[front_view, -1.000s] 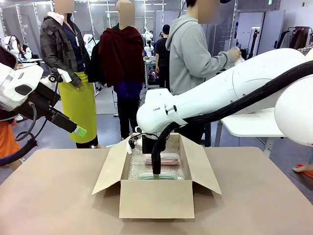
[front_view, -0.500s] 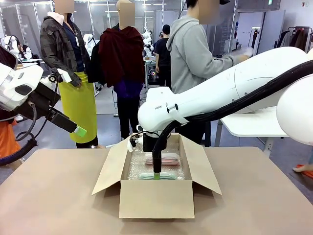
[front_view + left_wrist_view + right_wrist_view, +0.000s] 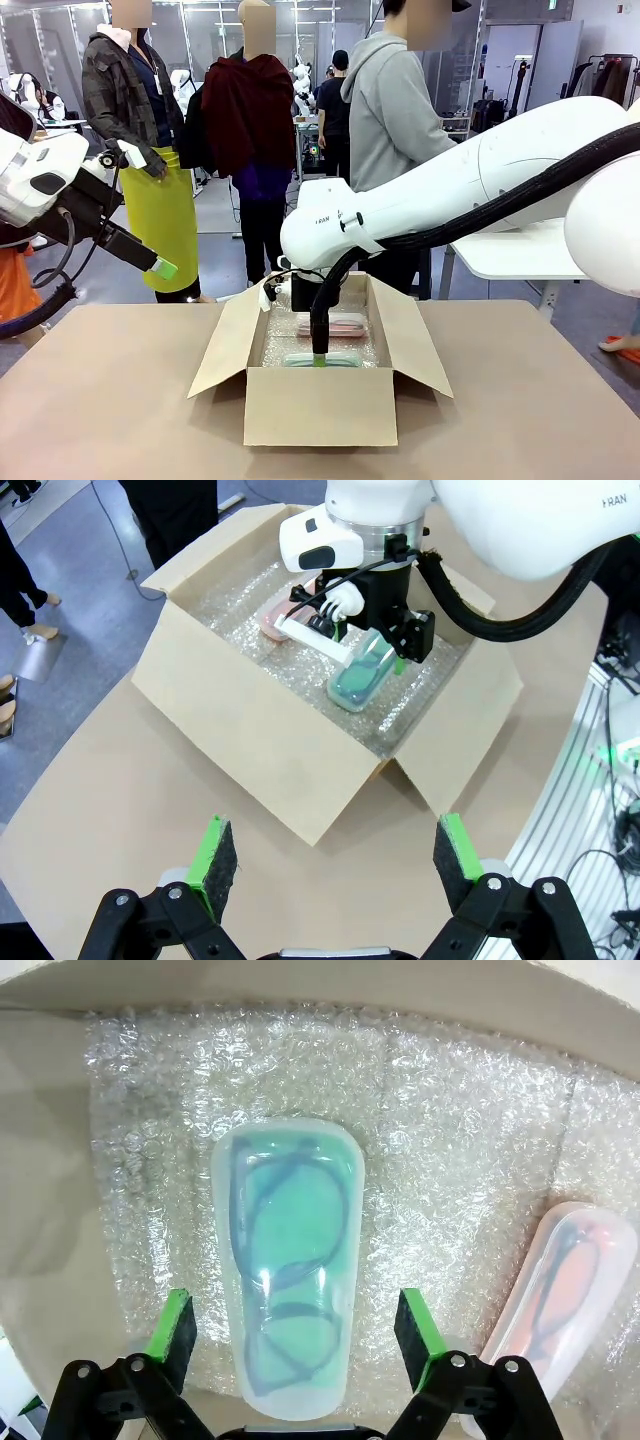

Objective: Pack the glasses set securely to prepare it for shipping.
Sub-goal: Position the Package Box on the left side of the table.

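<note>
The mint green case [image 3: 290, 1270] lies flat on bubble wrap inside the brown cardboard box [image 3: 320, 408]. My right gripper [image 3: 295, 1335] reaches down into the box and is open, one green pad on each side of this case with a gap on both sides. The pale pink case [image 3: 565, 1280] lies beside it, toward the box's far side [image 3: 335, 323]. In the left wrist view the mint case [image 3: 362, 672] and pink case [image 3: 275, 620] show under the right arm. My left gripper [image 3: 335, 855] is open and empty, raised at the table's left [image 3: 165, 268].
The box's flaps [image 3: 225, 340] stand open to both sides. Bubble wrap [image 3: 470, 1130] lines the box floor. A person in a grey hoodie [image 3: 395, 110] stands at the far side, beside a white table [image 3: 510, 255]. Bare tabletop [image 3: 110, 400] surrounds the box.
The right gripper stays over the mint case, hardly moving. The person's raised hand at the far side has dropped out of sight behind my right arm.
</note>
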`<state>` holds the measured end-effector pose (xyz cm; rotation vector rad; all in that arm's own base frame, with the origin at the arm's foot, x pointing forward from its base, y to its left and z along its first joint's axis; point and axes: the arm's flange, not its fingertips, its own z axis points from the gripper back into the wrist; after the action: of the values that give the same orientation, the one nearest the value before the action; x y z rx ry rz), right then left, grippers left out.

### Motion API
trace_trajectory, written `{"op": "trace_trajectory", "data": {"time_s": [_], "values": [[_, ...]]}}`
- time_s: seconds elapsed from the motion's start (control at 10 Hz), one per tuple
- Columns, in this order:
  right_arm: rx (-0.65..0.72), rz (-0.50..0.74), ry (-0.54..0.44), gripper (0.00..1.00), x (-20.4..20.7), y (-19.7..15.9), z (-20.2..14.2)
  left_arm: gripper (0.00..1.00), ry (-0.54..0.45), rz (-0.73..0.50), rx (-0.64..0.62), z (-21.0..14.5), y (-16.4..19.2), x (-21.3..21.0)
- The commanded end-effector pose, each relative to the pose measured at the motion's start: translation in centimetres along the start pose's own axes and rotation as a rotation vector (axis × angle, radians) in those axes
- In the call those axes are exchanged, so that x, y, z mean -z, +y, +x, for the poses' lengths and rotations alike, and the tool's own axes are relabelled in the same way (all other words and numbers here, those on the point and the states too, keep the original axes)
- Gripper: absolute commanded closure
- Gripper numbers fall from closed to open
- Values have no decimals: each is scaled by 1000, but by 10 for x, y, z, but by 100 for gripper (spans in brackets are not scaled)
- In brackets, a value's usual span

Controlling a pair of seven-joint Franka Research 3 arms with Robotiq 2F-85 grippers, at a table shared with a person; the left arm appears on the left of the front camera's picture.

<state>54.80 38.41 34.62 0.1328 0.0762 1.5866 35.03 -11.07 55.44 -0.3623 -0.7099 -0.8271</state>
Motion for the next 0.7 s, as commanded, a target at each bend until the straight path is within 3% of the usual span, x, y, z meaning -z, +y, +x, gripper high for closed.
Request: {"op": "trace_trajectory", "data": {"time_s": [0.0,0.5,0.6], "values": [[-14,-3,2,0,-1,1,1,0,-16,-10,-1,0,1,-1],[0,0,0,0,0,0,0,0,0,0,0,0,0,0],[27,-51,-29,0,-33,18,-7,0,-7,-3,-84,10,8,-3]]}}
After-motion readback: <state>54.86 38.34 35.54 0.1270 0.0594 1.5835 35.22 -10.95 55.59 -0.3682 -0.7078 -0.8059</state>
